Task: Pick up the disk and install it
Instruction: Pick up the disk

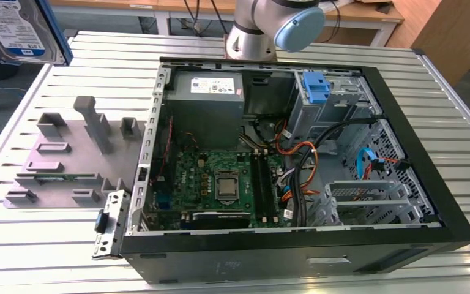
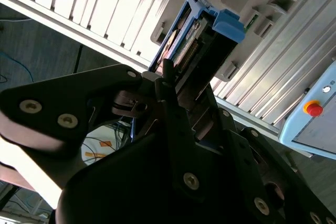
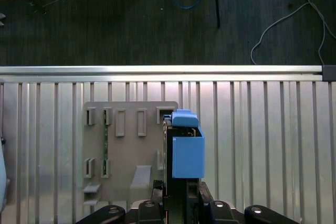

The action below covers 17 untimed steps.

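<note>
A: Where was the disk [image 1: 13, 30]?

B: It was off the table [image 1: 39, 257], raised at the exterior view's upper left with its label face toward that camera. The pincer [image 2: 173, 85] had it. In the second wrist view the fingers [image 2: 167, 72] were closed against its flat sides, clamped on the end nearest the arm.

A: And how did it lie from the pincer?

B: It ran straight out, its long axis continuing the line of the fingers. The first wrist view caught it edge-on, blue rail showing, hanging over the grey fixture [image 3: 131, 145] near one of the empty slots.

A: What of the computer case [image 1: 300, 245]?

B: It lay open on the table, well apart from the disk, lower and toward the exterior view's right. The drive cage with the bare blue bracket [image 1: 317, 89] sat at its far corner, so the disk seemed lifted but not yet brought across.
</note>
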Motion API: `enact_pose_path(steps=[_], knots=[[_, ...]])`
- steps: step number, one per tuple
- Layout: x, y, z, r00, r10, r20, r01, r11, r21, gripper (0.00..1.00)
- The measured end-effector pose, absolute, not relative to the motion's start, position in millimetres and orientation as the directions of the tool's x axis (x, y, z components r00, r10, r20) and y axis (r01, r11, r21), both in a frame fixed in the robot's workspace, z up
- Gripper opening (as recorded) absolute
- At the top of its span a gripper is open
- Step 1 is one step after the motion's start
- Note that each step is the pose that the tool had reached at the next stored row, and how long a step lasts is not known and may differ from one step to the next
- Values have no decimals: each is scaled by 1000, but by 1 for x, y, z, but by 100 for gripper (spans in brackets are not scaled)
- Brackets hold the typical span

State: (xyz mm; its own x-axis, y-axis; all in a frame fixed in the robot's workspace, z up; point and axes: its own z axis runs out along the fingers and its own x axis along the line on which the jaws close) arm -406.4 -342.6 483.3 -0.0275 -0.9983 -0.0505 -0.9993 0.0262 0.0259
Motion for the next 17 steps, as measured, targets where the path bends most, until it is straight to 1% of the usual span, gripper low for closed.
enact_pose_path(steps=[17], knots=[[-393, -343, 483, -27, -998, -50, -999, 26, 26, 35]])
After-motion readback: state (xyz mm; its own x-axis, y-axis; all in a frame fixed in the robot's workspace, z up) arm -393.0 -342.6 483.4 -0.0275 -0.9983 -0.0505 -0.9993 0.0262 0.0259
